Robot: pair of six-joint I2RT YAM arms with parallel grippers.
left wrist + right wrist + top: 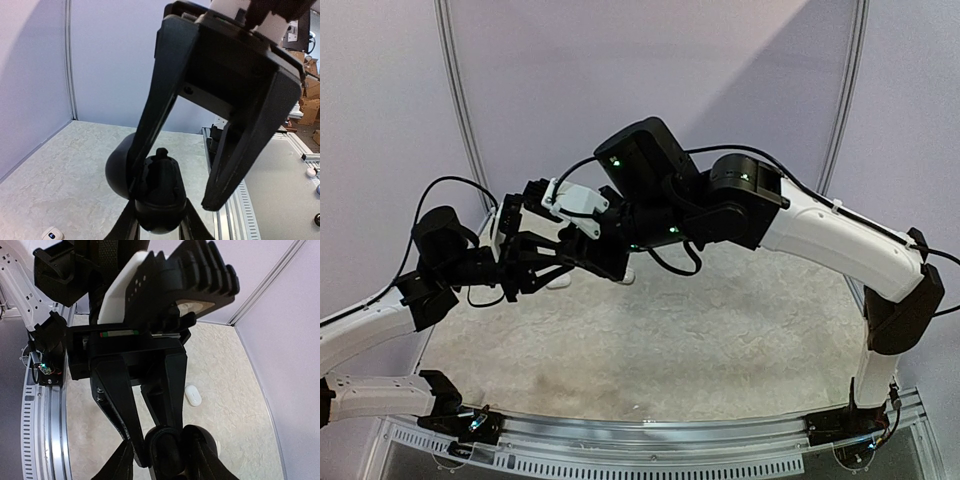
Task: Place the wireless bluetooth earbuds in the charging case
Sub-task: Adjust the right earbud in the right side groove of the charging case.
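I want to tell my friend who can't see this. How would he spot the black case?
Look above the pale table, where the big right arm reaches over to the left gripper. It pinches a black charging case. This is dark, rounded and held up, unlike the small white case lying on the table.

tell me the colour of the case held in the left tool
The case is black, and it shows best in the left wrist view.

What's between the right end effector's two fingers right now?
The black charging case, gripped by the left end effector, sits between those fingers; the left wrist view shows it.
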